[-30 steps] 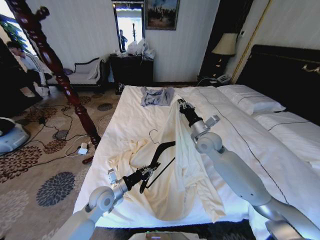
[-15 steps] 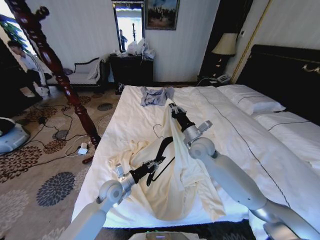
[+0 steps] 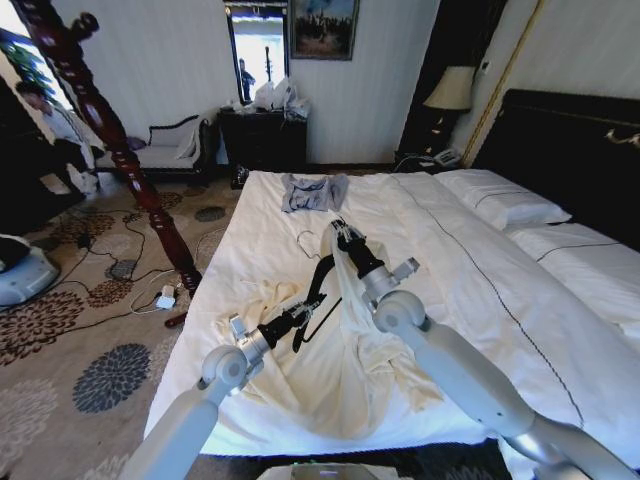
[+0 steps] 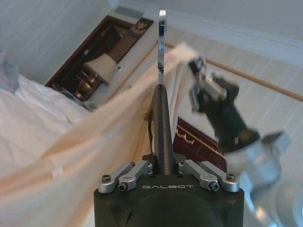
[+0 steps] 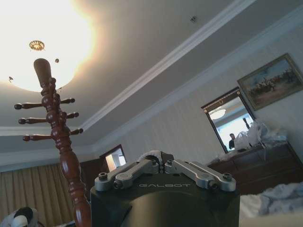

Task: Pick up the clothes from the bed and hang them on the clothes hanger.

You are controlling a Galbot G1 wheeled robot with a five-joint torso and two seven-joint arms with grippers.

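— Where is the cream robe (image 3: 345, 370) at this moment?

— Most of it lies spread over the near part of the white bed (image 3: 480, 270), reaching the foot edge. One fold of it is lifted into a peak at the middle of the bed, and the right pincer (image 3: 337, 229) has its fingers pressed together on that peak. In the right wrist view a scrap of pale cloth shows pinched between the closed fingers (image 5: 156, 156).

— And the black clothes hanger (image 3: 318, 288)?

— The left pincer (image 3: 301, 314) grips it partway along one arm, fingers clamped on the black bar; the left wrist view shows the bar (image 4: 162, 132) rising straight out from between them. The hanger slants up from there toward the lifted fold, with its silver wire hook (image 3: 306, 240) just beside the right pincer's tip. The raised cloth drapes against the hanger's upper part, and in the left wrist view the cream fabric (image 4: 94, 146) hangs right alongside the bar, with the right pincer (image 4: 203, 85) near the hook.

— What else is there around them?

— A smaller blue-grey garment (image 3: 313, 192) lies on the bed farther on, well apart from the robe. White pillows (image 3: 505, 200) rest against the dark headboard (image 3: 570, 150) to the right. A dark-red turned wooden post (image 3: 105, 130) stands on the patterned carpet (image 3: 90, 340) to the left of the bed.
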